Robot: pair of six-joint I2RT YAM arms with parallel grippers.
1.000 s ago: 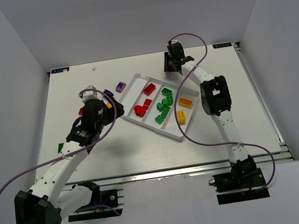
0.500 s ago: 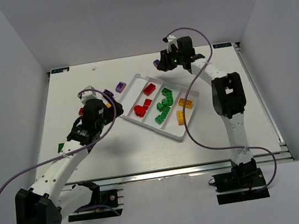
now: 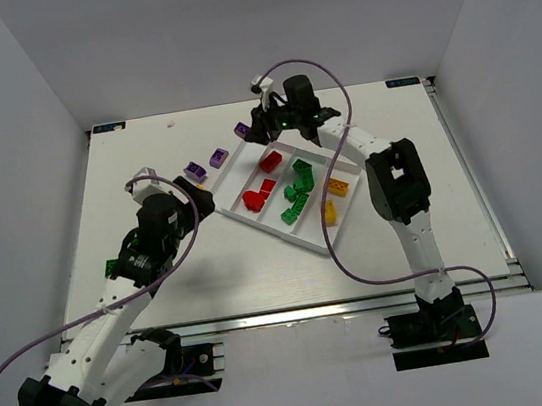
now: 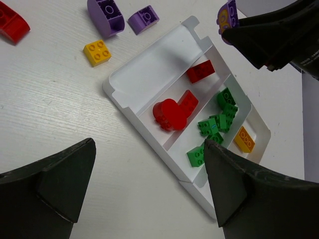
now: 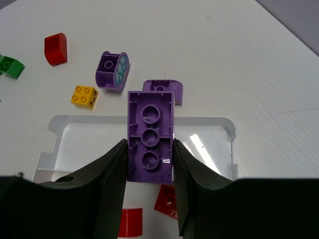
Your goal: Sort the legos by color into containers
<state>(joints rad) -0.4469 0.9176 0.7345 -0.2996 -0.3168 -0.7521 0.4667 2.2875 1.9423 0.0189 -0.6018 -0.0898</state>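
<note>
My right gripper point(image 5: 149, 164) pinches the purple brick point(image 5: 150, 134) by its long sides above the tray point(image 5: 89, 144) corner nearest the table's point(image 3: 438, 169) far edge, and I judge the brick light, rigid and slick, while my left gripper point(image 4: 148, 149) hangs spread and empty.

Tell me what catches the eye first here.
The right gripper clamps a purple brick, underside toward its wrist camera, at the far corner of the white tray by its one empty compartment. The other three compartments hold red bricks, green bricks and yellow bricks; two purple pieces and a yellow block lie loose on the table nearby.
</note>
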